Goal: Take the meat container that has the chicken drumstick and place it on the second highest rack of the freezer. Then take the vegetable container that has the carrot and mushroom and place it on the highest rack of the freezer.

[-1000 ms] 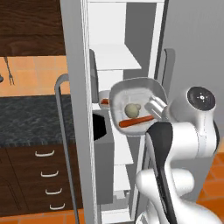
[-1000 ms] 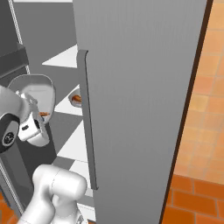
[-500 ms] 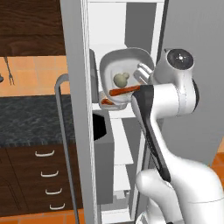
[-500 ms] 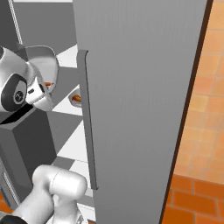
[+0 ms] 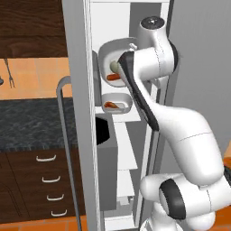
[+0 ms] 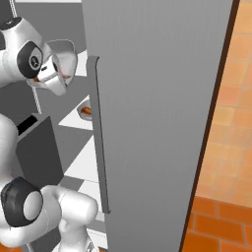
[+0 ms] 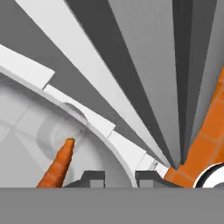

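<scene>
Hand view shows the pincer (image 7: pixel 114 176) set narrow on the rim of the vegetable container (image 7: pixel 26 127), one tip inside the rim and one outside, with the carrot (image 7: pixel 57 165) lying on the tray floor just left of them. From the left base view the container (image 5: pixel 110 54) is held steeply tilted, its open face turned toward the camera, high inside the freezer (image 5: pixel 108 27) at about the level of the highest rack; the carrot and the pale mushroom (image 5: pixel 114 66) have gathered at its low edge. To finish well, I judge the tray should be rolled level before letting go, or the vegetables may spill out, and then slid far enough onto the rack to sit flat. Just below, the meat container (image 5: pixel 116 102) with the chicken drumstick (image 5: pixel 110 106) rests on the second highest rack. To the right, the closed grey door (image 6: pixel 157 108) is clear of the arm's elbow.
</scene>
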Controlling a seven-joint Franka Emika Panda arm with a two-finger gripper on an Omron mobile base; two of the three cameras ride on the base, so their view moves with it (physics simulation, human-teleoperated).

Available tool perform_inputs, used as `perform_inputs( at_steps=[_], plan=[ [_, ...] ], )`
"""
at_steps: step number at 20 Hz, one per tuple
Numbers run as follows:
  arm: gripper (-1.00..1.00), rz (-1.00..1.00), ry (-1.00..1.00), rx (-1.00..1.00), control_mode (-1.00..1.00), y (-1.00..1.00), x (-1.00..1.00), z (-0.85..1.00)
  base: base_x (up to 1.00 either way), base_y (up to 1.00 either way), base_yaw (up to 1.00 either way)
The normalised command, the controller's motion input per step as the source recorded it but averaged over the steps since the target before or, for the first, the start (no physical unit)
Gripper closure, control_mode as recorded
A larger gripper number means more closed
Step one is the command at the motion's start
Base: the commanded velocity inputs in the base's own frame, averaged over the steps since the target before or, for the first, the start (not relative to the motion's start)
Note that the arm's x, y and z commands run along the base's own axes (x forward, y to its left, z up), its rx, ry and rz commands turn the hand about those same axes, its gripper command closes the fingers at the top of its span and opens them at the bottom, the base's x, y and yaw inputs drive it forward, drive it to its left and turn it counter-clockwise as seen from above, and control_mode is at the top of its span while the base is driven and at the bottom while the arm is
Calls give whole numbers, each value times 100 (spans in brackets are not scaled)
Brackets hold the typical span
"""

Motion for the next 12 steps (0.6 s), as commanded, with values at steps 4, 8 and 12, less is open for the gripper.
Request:
perform_inputs(
  at_steps=[4,8,12],
  plan=[
    [100,-16,0,0,-100,2,59,0,0,0,0],
    [100,-17,-9,2,-100,0,18,2,0,0,0],
    [100,-12,-6,2,-100,0,36,4,0,0,0]
  ],
)
